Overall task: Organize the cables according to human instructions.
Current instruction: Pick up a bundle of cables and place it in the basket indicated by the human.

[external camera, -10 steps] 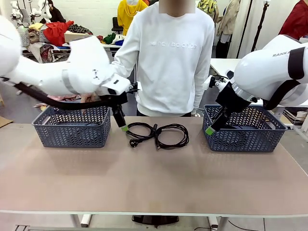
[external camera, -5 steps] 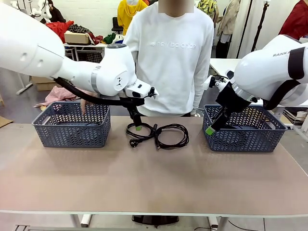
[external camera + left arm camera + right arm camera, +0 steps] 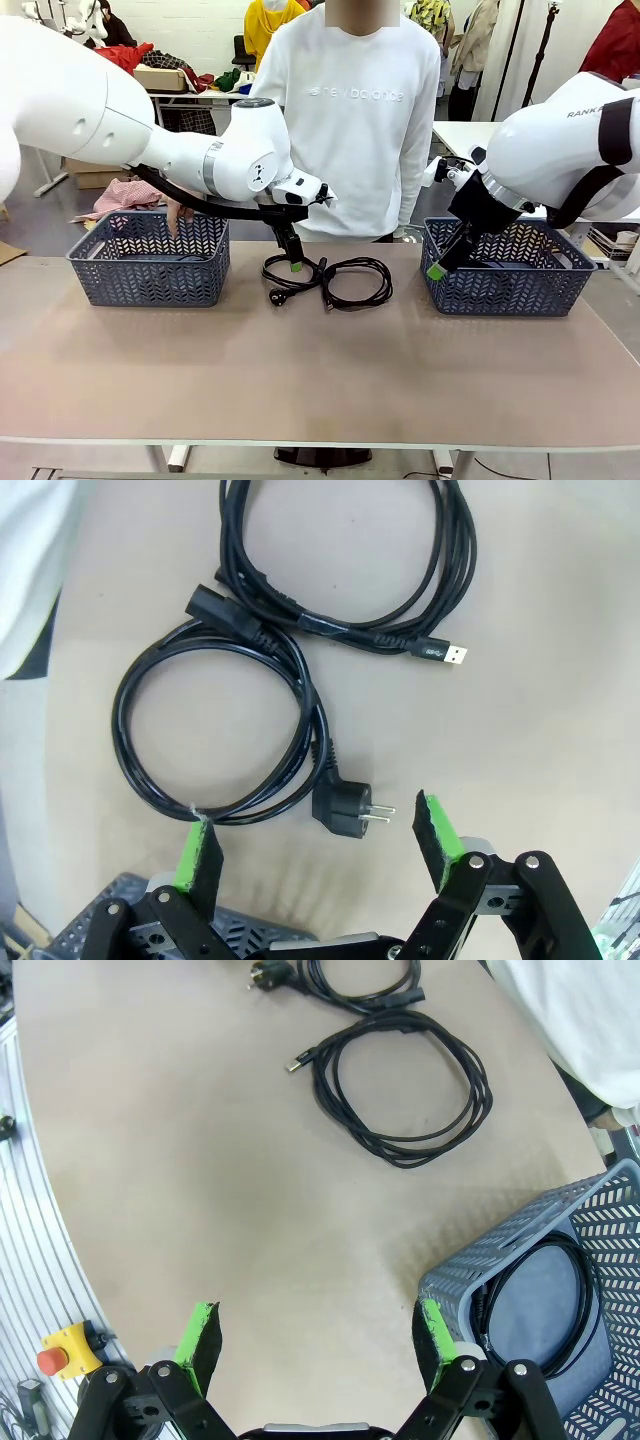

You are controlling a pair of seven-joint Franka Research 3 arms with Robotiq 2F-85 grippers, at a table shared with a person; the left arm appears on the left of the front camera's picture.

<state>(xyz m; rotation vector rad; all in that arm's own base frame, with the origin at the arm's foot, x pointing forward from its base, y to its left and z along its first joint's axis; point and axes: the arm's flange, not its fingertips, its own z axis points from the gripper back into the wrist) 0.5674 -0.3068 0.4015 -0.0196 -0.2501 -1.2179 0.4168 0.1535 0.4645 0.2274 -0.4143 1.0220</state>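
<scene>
- Two cables lie loose, touching each other, at the middle of the table's far edge: the round-plug cable and the flat-plug cable.
- A third cable is coiled inside the right basket, so it looks sorted. I cannot make out what the left basket holds.
- The left claw hovers wide open just over the round-plug cable, gripping nothing.
- The right claw hangs wide and empty by its basket's inner corner.
- Roughly half seems left.

One blue-grey lattice basket stands on the tan table well left of the left gripper, and a second basket sits just beside the right gripper. A person in a white sweatshirt stands beyond both.
</scene>
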